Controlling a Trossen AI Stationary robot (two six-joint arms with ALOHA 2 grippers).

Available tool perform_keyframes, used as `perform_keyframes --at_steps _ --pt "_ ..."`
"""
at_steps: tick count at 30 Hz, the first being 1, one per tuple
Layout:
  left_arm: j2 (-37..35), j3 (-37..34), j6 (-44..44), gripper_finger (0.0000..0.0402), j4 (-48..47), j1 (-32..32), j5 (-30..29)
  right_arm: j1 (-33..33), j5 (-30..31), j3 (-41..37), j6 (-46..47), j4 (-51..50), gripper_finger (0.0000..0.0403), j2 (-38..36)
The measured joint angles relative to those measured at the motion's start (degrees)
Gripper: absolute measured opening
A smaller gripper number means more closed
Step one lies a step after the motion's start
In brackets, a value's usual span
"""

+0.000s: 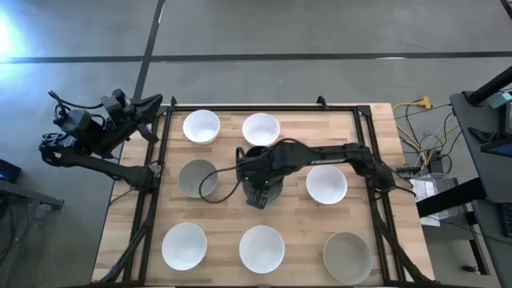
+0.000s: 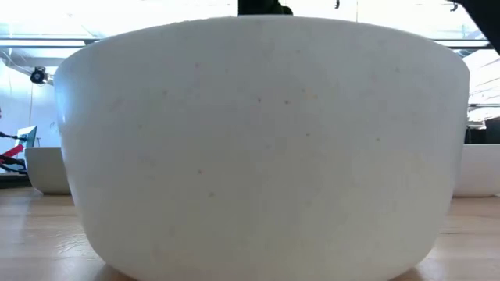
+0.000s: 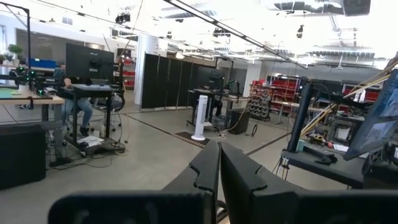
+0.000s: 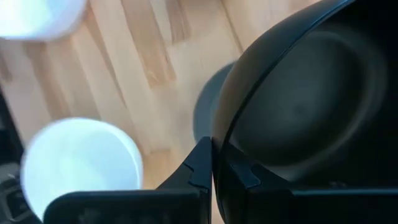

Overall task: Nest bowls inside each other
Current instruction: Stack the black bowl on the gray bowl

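My right gripper [image 1: 257, 194] [image 4: 214, 163] is over the table's middle, shut on a black bowl [image 1: 274, 190] [image 4: 305, 106]. Under that bowl the right wrist view shows a dark grey round shape [image 4: 205, 106]; whether it is a bowl or a shadow I cannot tell. Other bowls stand on their bases on the table: white ones [image 1: 201, 126] [image 1: 261, 128] at the far side, a grey one [image 1: 198, 178] left of centre, and a white one [image 1: 326, 184] right of centre. My left gripper [image 1: 148, 108] [image 3: 219, 168] is shut, raised off the table's far left corner. My right gripper holds the black bowl by its rim [image 4: 219, 134], pinched with one finger inside the bowl and one finger [image 4: 198, 163] outside. The fingers come from above, pointing down. The bowl looks tilted in the hold; it is clear of the table.
Along the near edge stand two white bowls [image 1: 184, 246] [image 1: 262, 248] and a grey-beige one [image 1: 347, 256]. The near white bowl [image 2: 262, 148] fills the low view. A black frame [image 1: 160, 160] borders the table. Bare wood lies between the bowls.
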Motion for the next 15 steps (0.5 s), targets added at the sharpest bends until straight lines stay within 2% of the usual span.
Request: perform_keyframes --at_steps 3,15 --pt "-0.6 -0.5 0.0 0.0 0.0 0.0 0.0 0.2 -1.8 -0.7 -0.2 -1.3 0.0009 1.3" --pt "-2.2 -1.7 -3.3 0.0 -4.6 0.0 0.0 1.1 -1.3 -0.9 -2.0 -0.6 0.0009 4.4"
